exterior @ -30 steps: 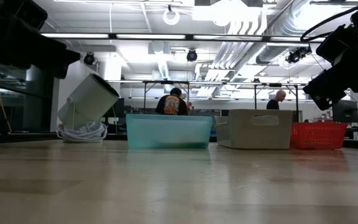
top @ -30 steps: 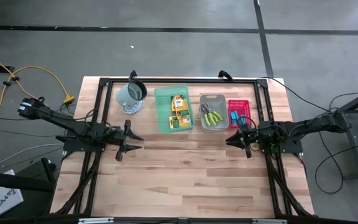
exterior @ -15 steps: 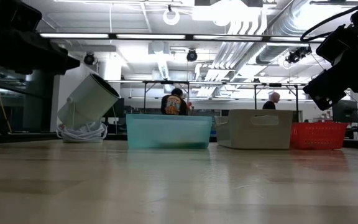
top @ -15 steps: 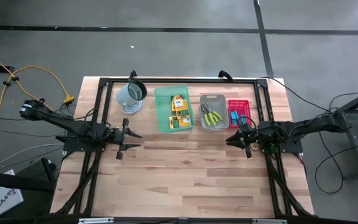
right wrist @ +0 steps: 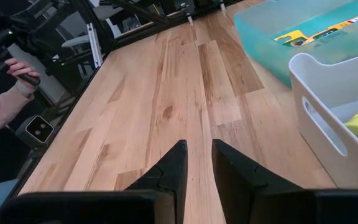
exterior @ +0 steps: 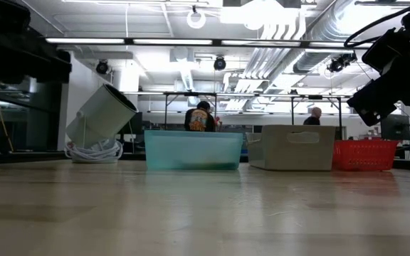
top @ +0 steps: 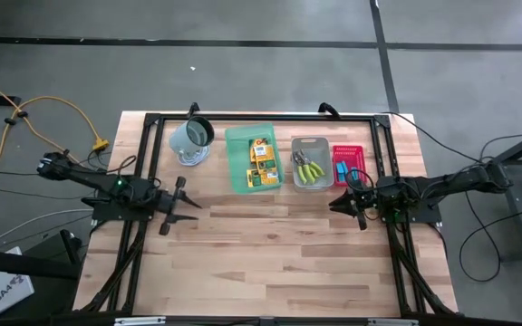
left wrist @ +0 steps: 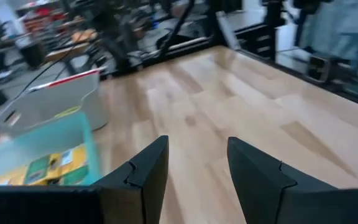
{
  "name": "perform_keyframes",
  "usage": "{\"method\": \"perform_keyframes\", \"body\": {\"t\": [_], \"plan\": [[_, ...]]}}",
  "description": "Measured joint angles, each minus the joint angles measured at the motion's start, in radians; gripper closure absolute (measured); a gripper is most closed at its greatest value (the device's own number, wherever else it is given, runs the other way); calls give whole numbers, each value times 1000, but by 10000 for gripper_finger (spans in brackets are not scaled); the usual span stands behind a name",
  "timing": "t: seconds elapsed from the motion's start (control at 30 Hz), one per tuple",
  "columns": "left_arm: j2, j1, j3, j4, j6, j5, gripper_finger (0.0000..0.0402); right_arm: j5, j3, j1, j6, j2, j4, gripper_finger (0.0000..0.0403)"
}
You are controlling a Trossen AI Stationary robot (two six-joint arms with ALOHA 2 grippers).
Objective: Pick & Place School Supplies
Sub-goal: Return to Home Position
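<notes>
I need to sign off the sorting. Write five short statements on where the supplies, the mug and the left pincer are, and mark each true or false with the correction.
1. The yellow-orange boxes lie in the green tray. True.
2. The plier-like tools lie in the red tray. False: they lie in the grey tray, between the green and red ones.
3. The blue pieces lie in the red tray. True.
4. The left pincer grips a blue piece. False: it is open and empty, over bare table.
5. The mug sits inside the green tray. False: it is on the table beside that tray, tilted.
</notes>
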Motion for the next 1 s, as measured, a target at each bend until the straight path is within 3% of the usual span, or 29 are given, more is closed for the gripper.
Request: {"method": "perform_keyframes", "body": {"t": [0.17, 0.5, 1.0], "plan": [[3, 0, 0, -15, 18, 71, 243, 0, 0, 0, 0, 0, 1, 337], [3, -4, 0, -15, -136, 71, 243, 0, 0, 0, 0, 0, 1, 337], [3, -4, 0, -14, -139, 70, 243, 0, 0, 0, 0, 0, 1, 337]]}}
